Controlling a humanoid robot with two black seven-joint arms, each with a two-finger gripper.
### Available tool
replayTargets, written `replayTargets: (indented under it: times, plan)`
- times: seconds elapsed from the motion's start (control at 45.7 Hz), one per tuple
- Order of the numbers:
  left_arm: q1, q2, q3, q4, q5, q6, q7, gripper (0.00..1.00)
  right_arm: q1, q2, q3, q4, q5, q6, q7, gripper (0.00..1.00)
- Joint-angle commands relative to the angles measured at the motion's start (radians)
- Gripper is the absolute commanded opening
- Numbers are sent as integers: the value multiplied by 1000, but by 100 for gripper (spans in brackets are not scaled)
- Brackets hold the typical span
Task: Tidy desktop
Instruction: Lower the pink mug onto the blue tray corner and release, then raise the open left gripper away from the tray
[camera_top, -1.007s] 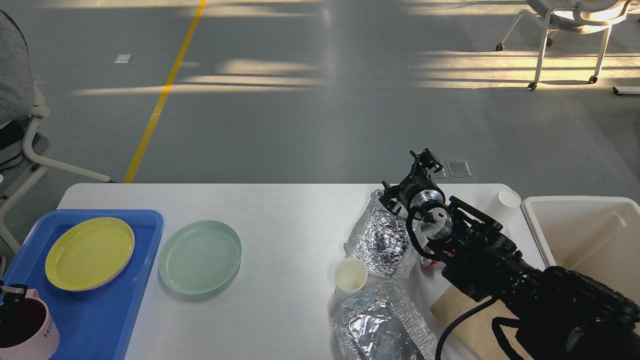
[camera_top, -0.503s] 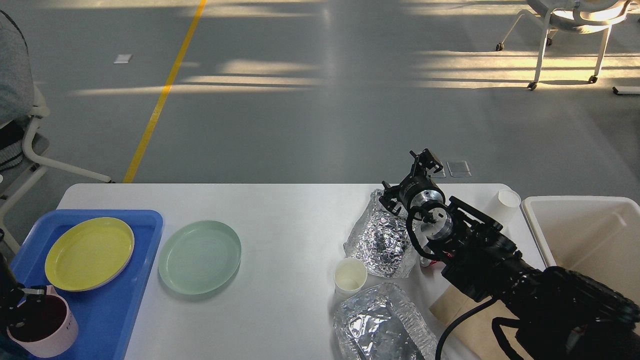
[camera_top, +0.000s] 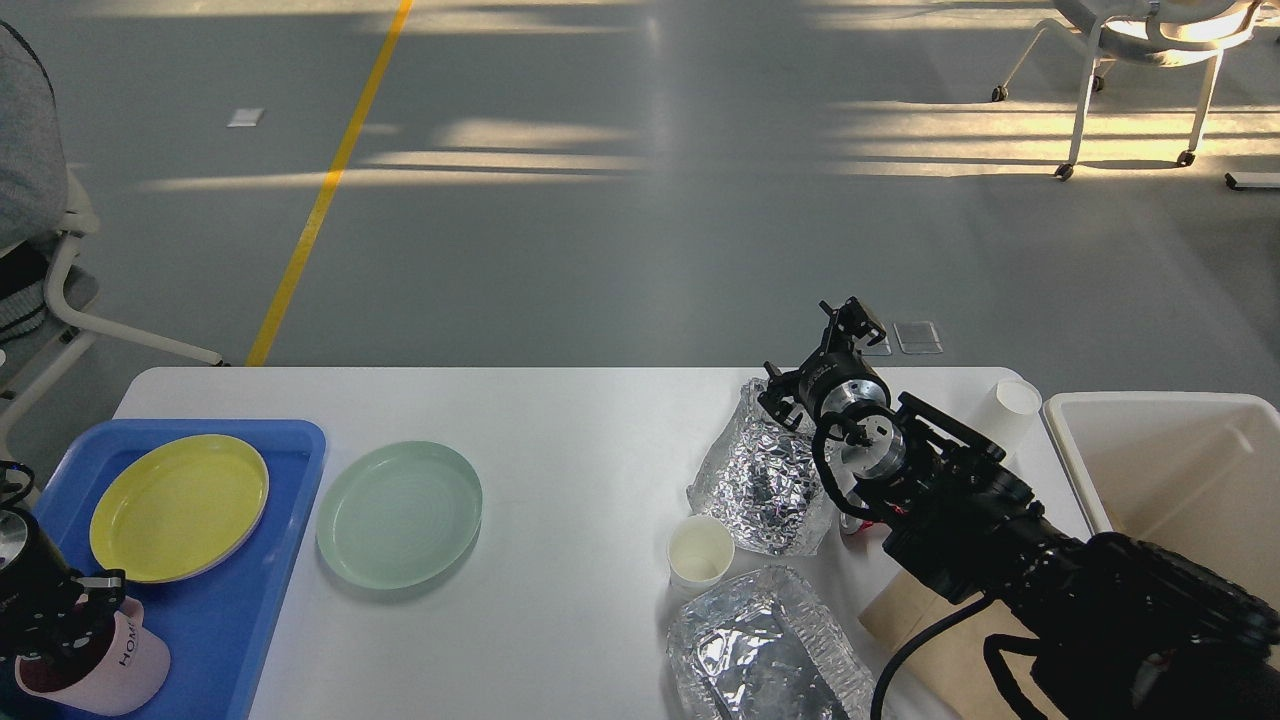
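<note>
Pink mug (camera_top: 95, 665), tilted on the blue tray (camera_top: 225, 620) at the white desktop's (camera_top: 560, 450) left end, appears pinched at its rim by the left gripper (camera_top: 85, 605), suggesting mug placement underway; next comes release, while the right gripper (camera_top: 845, 335), state indiscernible, hovers above crumpled foil (camera_top: 765, 480).

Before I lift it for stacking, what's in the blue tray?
On the blue tray: a yellow plate and a pink mug gripped by my left hand. Whatever lies beneath the plate is hidden.
</note>
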Motion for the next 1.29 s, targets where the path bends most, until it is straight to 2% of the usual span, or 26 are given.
replayTargets:
  times: [0.0, 0.131, 0.306, 0.569, 0.875, 1.007, 1.116, 1.269]
  plan:
    - [-12, 12, -36, -22, -2, -26, 2, 12, -1, 0, 0, 0, 0, 0, 0, 100]
    - [-75, 41, -39, -50, -2, -118, 5, 14, -1, 0, 0, 0, 0, 0, 0, 100]
    - [-219, 95, -15, -73, -3, -294, 5, 18, -1, 0, 0, 0, 0, 0, 0, 100]
    - [-533, 68, 165, -73, -21, -294, -11, 33, -1, 0, 0, 0, 0, 0, 0, 100]
    - [-714, -124, 182, -56, -84, -294, -63, 40, -1, 0, 0, 0, 0, 0, 0, 100]
    - [-846, -215, 215, -57, -164, -294, -69, 47, -1, 0, 0, 0, 0, 0, 0, 100]
    - [-955, -301, 252, -57, -212, -294, -78, 49, -1, 0, 0, 0, 0, 0, 0, 100]
    - [-1095, -379, 283, -57, -229, -294, -138, 53, -1, 0, 0, 0, 0, 0, 0, 100]
